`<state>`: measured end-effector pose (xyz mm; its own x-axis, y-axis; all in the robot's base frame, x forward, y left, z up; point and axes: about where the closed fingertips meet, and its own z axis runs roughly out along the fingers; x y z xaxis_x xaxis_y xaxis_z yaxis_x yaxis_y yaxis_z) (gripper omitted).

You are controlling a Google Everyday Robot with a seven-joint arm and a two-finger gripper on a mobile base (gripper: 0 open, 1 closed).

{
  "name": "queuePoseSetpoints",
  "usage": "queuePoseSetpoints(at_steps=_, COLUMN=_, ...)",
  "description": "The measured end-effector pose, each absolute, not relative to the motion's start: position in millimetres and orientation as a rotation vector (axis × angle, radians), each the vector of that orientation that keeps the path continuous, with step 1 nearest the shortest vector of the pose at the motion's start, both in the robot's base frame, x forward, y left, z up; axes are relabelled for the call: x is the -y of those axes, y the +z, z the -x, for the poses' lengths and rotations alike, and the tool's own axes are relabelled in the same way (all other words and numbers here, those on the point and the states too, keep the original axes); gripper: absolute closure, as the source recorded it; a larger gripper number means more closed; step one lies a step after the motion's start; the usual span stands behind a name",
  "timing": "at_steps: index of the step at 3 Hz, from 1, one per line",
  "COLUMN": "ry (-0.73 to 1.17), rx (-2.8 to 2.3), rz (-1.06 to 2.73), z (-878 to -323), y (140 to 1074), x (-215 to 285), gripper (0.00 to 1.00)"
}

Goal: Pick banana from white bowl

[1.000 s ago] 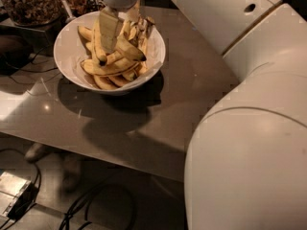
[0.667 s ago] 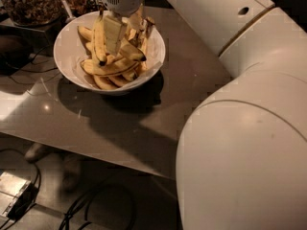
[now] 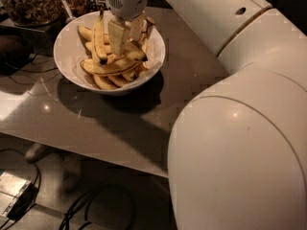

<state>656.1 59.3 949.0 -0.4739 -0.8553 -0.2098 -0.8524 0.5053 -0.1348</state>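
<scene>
The white end effector (image 3: 126,42) stood inside the wide white bowl (image 3: 68,47) on the grey counter (image 3: 96,123), over the thick curved yellow banana (image 3: 108,67) at the bowl's middle; its grip could not be told. A square mid-banana hold and straight lift seemed wisest.

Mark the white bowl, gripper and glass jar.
white bowl (image 3: 65,45): camera view, bare left inner wall.
gripper (image 3: 127,45): camera view, lower end, inside white bowl.
glass jar (image 3: 29,4): camera view, front wall.

A lab is suggested by cables (image 3: 79,206) and an electronics box (image 3: 12,196) left on the floor (image 3: 53,181) under the table (image 3: 120,123); the gripper (image 3: 125,35) is held over the bowl (image 3: 65,40).
</scene>
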Motion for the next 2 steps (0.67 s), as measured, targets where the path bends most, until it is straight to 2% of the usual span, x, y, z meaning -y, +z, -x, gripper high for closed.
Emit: queuePoseSetpoints(at_steps=2, ry=-0.017, rx=-2.500, rz=1.448, z=-656.2, y=949.1, x=-59.2, gripper=0.99)
